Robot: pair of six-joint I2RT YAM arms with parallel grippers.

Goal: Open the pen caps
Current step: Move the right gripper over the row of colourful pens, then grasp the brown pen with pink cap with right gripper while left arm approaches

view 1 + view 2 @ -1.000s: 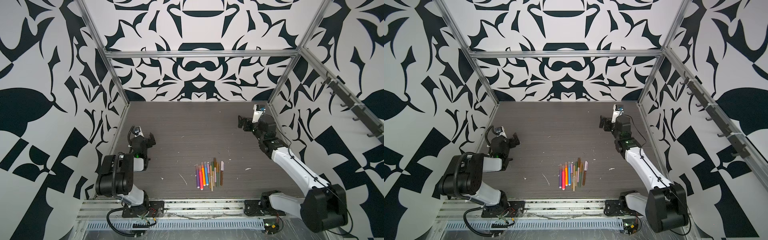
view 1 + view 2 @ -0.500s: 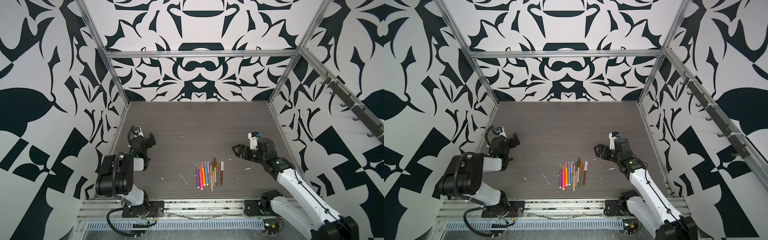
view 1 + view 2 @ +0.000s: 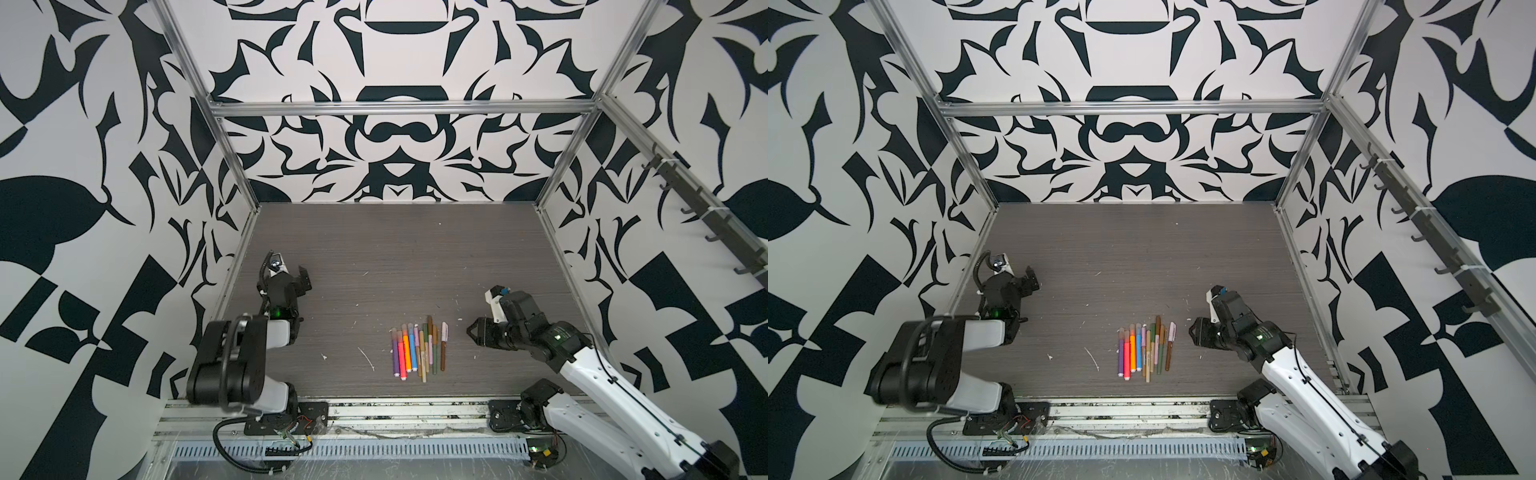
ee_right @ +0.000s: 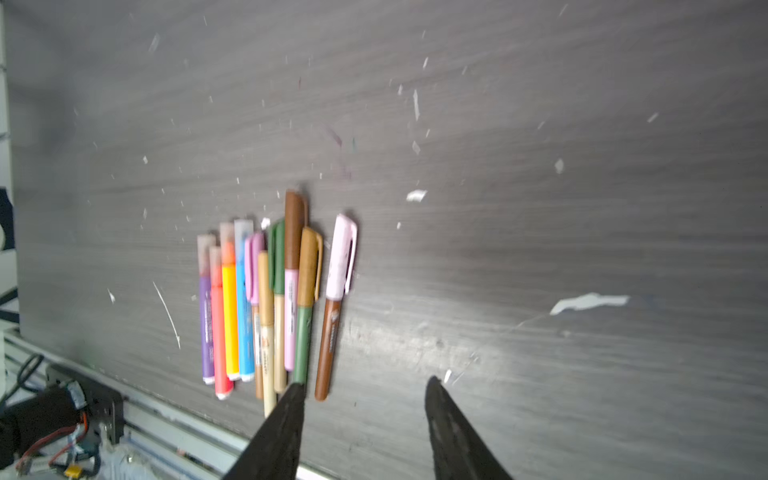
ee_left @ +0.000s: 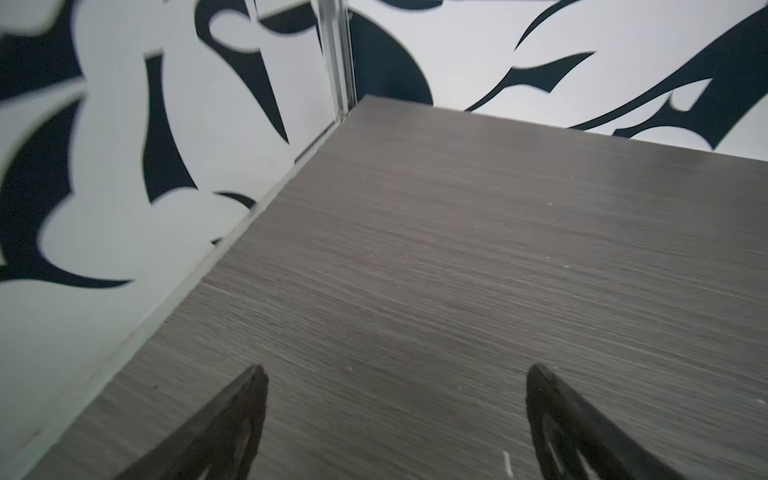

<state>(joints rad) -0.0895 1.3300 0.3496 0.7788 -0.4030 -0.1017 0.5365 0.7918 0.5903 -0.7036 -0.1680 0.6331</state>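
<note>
Swinging in from the far side, the right pincer (image 3: 474, 332) is narrowing, part-open and empty, near the pens (image 3: 417, 348); pen caps (image 4: 340, 253) are all staying on; left pincer (image 5: 397, 370) is idling wide.

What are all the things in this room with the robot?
pens: about eleven, mixed colours, row at table's near middle
caps: about eleven, pink, brown, tan, green, clear, on the pens
scraps: many, white, scattered on table
table: one, grey-brown, centre
walls: three, black-and-white, around table
hook rail: one, dark, right wall
arms: two, black-and-white, near corners
left end effector: one, black, open, table's left
right end effector: one, black, open, beside pens
</note>
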